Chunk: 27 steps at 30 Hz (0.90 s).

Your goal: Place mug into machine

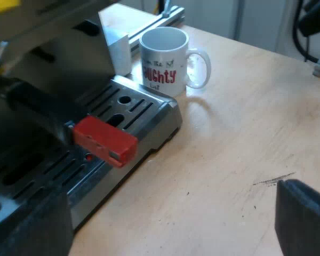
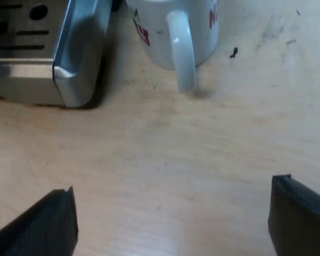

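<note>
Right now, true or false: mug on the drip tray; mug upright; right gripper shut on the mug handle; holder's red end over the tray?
1. The mug sits on the drip tray. False: it stands on the table, beside the tray.
2. The mug is upright. True.
3. The right gripper is shut on the mug handle. False: it is open and apart from the handle, which points toward it.
4. The holder's red end is over the drip tray. True.
</note>
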Motion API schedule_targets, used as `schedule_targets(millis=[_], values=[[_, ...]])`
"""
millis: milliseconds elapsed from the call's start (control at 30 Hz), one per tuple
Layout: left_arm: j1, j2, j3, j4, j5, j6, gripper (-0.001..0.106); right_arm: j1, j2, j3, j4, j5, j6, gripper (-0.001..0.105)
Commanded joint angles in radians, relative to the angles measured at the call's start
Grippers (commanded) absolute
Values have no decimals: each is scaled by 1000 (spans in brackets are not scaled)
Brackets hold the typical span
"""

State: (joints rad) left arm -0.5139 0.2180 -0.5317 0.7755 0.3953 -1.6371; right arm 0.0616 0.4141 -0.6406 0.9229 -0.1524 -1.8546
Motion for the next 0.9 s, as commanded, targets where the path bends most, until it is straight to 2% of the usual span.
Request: schedule_targets(millis=[33, 233, 467, 500, 600, 700, 900], values=[[-25, 3, 64, -103, 5, 5, 78, 3, 18, 13, -56, -11, -13, 74], [-30, 5, 204, -266, 5, 5, 78, 3, 34, 22, -97, -8, -8, 74], [-30, 7, 312, -329, 5, 5, 78, 3, 34, 26, -108, -8, -4, 74], [-30, 7, 341, -381, 5, 5, 78, 3, 34, 54, -154, -10, -4, 74], [-30, 7, 352, -420, 5, 5, 78, 3, 34, 82, -205, -10, -4, 74], [-30, 7, 352, -431, 5, 5, 78, 3, 34, 202, -407, -10, -4, 74], [-30, 7, 352, -431, 5, 5, 78, 3, 59, 353, -647, -10, -4, 74]])
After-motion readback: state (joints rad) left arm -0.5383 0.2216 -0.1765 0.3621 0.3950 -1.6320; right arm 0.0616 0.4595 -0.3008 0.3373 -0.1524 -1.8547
